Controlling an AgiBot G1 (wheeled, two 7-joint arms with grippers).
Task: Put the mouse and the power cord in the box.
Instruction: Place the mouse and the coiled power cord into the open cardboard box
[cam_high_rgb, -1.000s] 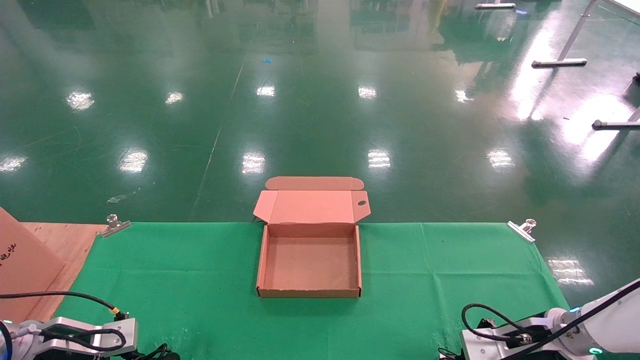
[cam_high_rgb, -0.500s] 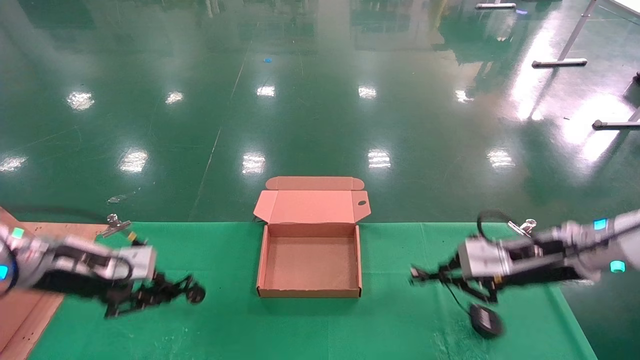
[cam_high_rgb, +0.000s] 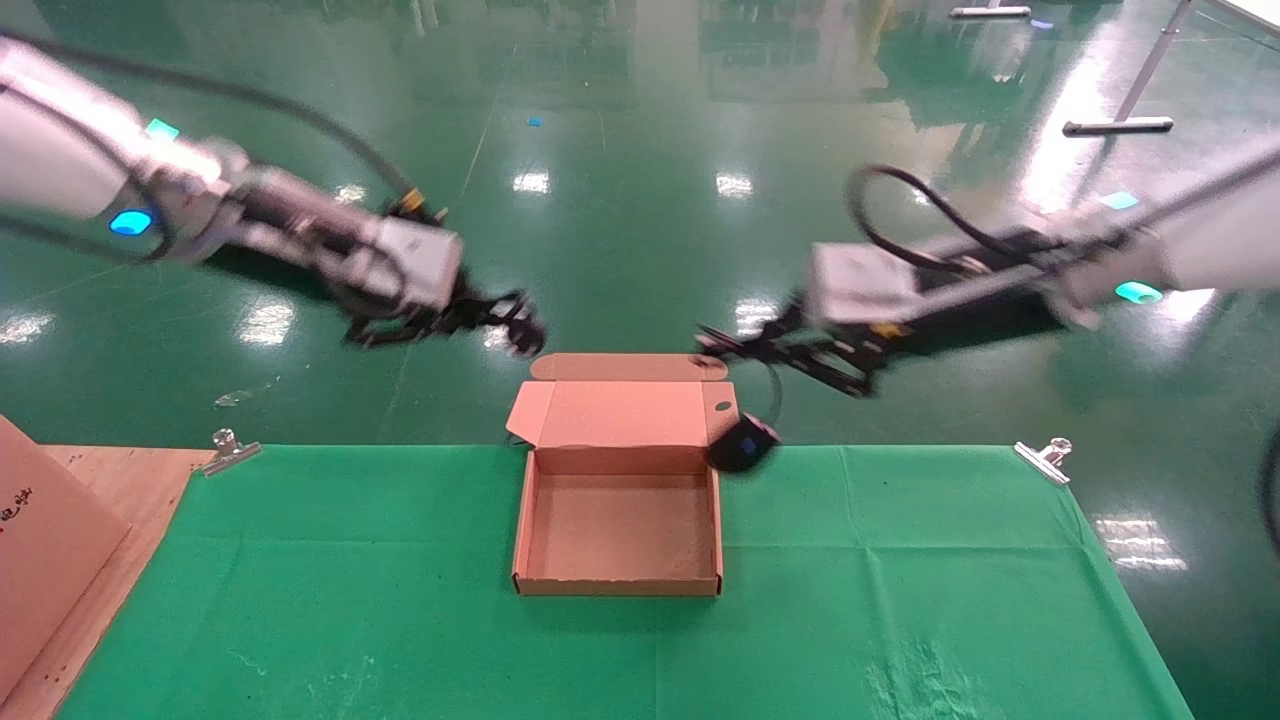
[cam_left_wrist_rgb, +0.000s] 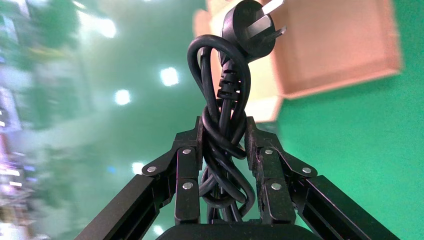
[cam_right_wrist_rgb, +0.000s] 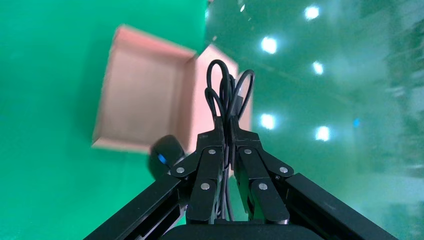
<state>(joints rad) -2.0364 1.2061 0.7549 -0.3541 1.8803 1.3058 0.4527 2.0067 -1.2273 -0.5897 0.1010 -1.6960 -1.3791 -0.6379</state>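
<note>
- While my left gripper (cam_left_wrist_rgb: 224, 150) clamps the power cord (cam_left_wrist_rgb: 223, 115), it hangs bundled left of the box (cam_high_rgb: 620, 585).
- My right gripper (cam_right_wrist_rgb: 227, 132) pinches the mouse (cam_high_rgb: 744, 446) cable, so it dangles at the far right corner.

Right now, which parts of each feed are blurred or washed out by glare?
Head view: both arms smear with motion, the left gripper and right gripper soft, the floor dotted with lamp glare, the box sharp. Left wrist view: the power cord crisp, background streaked. Right wrist view: the gripper sharp, the mouse and box blurred.
</note>
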